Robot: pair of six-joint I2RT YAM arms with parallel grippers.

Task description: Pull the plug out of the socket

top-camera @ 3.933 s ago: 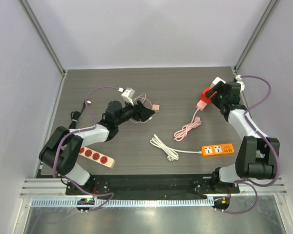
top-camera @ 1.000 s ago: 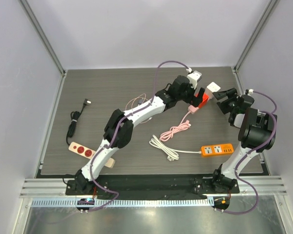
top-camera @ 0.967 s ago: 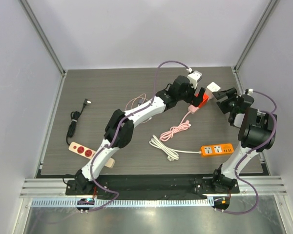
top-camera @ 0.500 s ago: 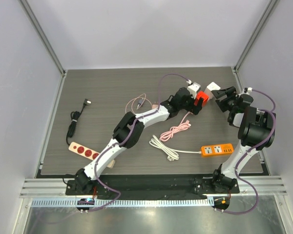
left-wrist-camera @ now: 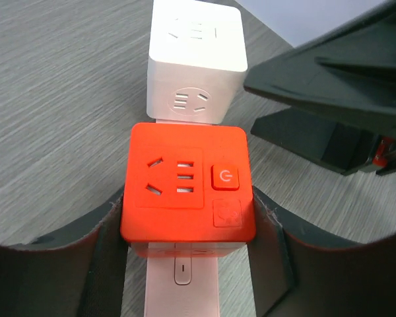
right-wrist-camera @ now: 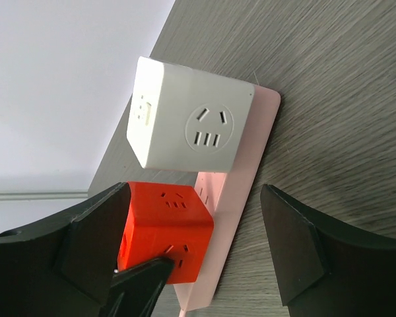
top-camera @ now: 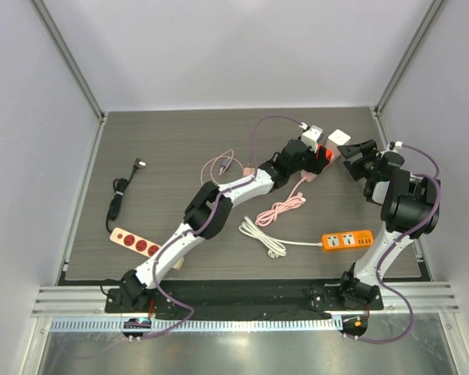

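Observation:
A red cube plug [left-wrist-camera: 188,188] sits plugged into a pink power strip [left-wrist-camera: 181,284], with a white cube plug [left-wrist-camera: 195,63] on the same strip just beyond it. My left gripper [left-wrist-camera: 187,201] is shut on the red cube, one finger pressed against each side. In the top view the left gripper [top-camera: 316,156] is at the far right of the table over the red cube [top-camera: 323,154]. My right gripper [top-camera: 352,150] is open beside the white cube [top-camera: 341,139]. In the right wrist view its fingers [right-wrist-camera: 294,244] straddle the pink strip [right-wrist-camera: 241,191], touching nothing.
The strip's pink cable [top-camera: 285,207] coils towards the middle. An orange power strip [top-camera: 348,240] with a white cable [top-camera: 262,234] lies at the near right. A beige strip with red sockets [top-camera: 141,244] and a black cable [top-camera: 121,195] lie at the left. The back wall is close behind the cubes.
My left arm has swung from the left side across to the red cube and settled its fingers around it. My right gripper opened a little wider and stays open beside the strip.

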